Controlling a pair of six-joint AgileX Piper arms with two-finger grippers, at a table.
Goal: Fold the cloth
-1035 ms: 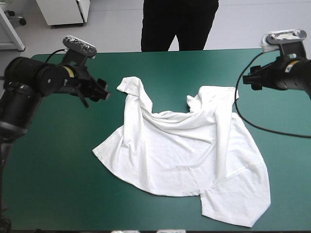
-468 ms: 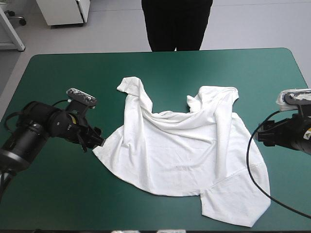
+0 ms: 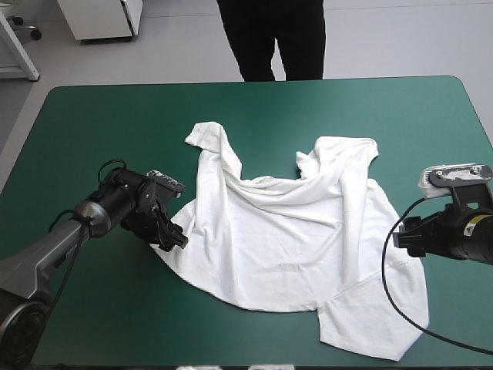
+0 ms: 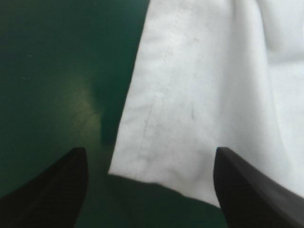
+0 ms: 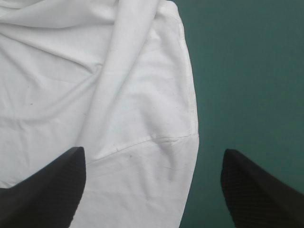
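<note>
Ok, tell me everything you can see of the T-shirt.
The T-shirt is white, thin fabric, short-sleeved, lying mostly spread on the teal-green cover at mid-table, creased, with its far part bunched in ridges. The open left gripper straddles its stitched left corner; the open right gripper is at its right edge. Neither grips it.

The white T-shirt [image 3: 293,239] lies spread, rumpled, mid-table on the teal-green cover [image 3: 92,139].

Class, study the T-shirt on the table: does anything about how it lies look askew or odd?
Yes. The T-shirt is not flat: a raised crease runs down its right side, and its far left corner is twisted over.
</note>
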